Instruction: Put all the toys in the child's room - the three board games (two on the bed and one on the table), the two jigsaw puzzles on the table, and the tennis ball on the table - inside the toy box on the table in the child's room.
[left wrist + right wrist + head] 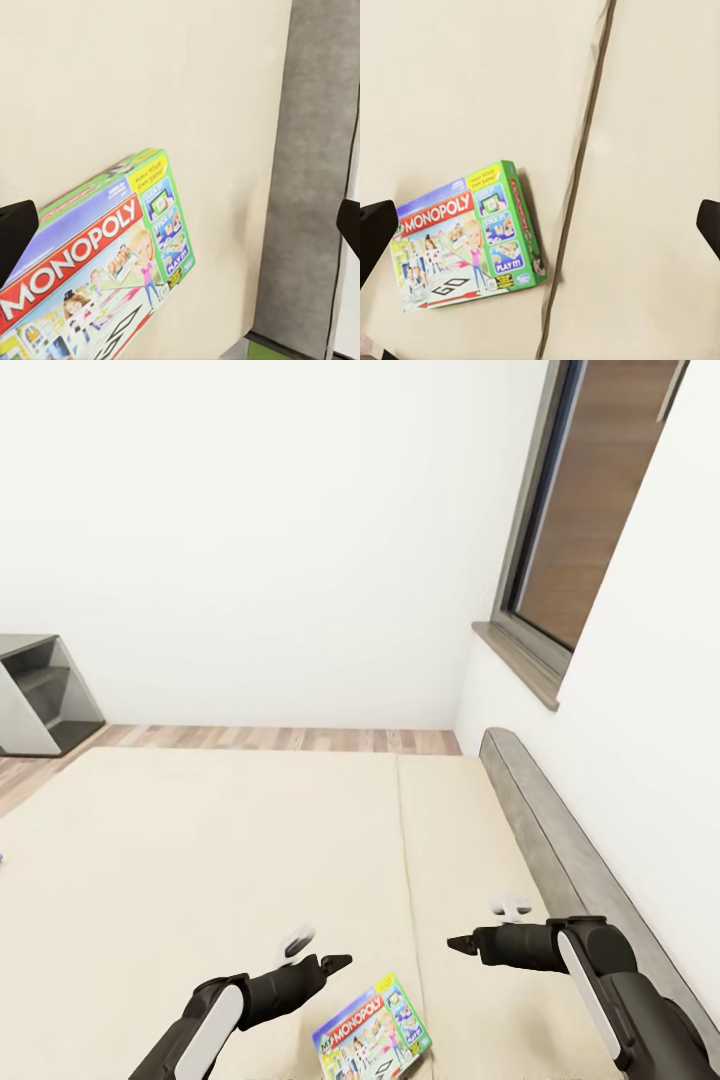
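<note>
The board game (465,236) lying on the bed (200,860) carries the word "MONOPOLY" in big white letters on a red band across its lid. Lower down, a red arrow square reads "GO", and a small blue panel says "PLAY IT!". The finer print is too small to read.

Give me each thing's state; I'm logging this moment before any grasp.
Monopoly box: lying flat on the bed, printed side up, untouched.
Bed: cover smooth.
Left tool: open, holding nothing, above the bed.
Right tool: open, holding nothing, above the bed.
</note>
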Controlling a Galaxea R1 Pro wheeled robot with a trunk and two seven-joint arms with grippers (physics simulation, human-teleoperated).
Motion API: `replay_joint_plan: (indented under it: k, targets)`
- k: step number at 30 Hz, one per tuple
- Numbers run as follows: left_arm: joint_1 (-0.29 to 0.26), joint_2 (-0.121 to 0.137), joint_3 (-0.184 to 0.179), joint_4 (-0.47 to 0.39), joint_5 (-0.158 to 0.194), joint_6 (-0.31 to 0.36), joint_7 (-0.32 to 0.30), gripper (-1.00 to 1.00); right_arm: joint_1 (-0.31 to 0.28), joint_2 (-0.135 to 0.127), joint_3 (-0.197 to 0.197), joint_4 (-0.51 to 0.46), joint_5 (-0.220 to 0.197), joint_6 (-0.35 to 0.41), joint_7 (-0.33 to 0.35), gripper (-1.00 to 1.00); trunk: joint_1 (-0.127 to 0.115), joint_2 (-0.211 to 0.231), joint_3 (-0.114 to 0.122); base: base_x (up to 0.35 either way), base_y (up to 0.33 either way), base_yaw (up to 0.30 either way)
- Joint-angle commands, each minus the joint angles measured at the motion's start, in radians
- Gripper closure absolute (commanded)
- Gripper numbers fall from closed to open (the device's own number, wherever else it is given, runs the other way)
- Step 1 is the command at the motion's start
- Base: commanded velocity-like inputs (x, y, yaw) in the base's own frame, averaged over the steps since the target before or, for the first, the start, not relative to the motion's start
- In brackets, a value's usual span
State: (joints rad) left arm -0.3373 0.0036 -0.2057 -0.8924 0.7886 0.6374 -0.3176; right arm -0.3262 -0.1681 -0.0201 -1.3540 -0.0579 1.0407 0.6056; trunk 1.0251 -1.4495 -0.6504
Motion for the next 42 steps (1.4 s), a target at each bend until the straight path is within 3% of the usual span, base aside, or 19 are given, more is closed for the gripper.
replay_joint_plan:
  k: [1,30,42]
  targets:
    - [-0.001,0.0,-0.001,0.0,0.003,0.004,-0.001,-1.0,-0.001,0.0,-0.001,-0.001,-0.006,0.007,-0.001,-1.0,0.0,-0.001,-0.003,0.0,0.0,0.0]
    - [-0.001,0.007,0.001,0.002,0.005,0.005,-0.01,-1.0,0.0,0.002,0.004,0.001,-0.009,0.007,-0.001,-1.0,0.0,-0.001,-0.049,0.0,0.0,0.0]
    - [0.004,0.039,0.007,0.001,0.01,0.006,-0.081,-1.0,0.0,0.002,0.047,0.009,-0.014,0.007,0.002,-1.0,0.0,-0.001,-0.069,0.0,0.0,0.0]
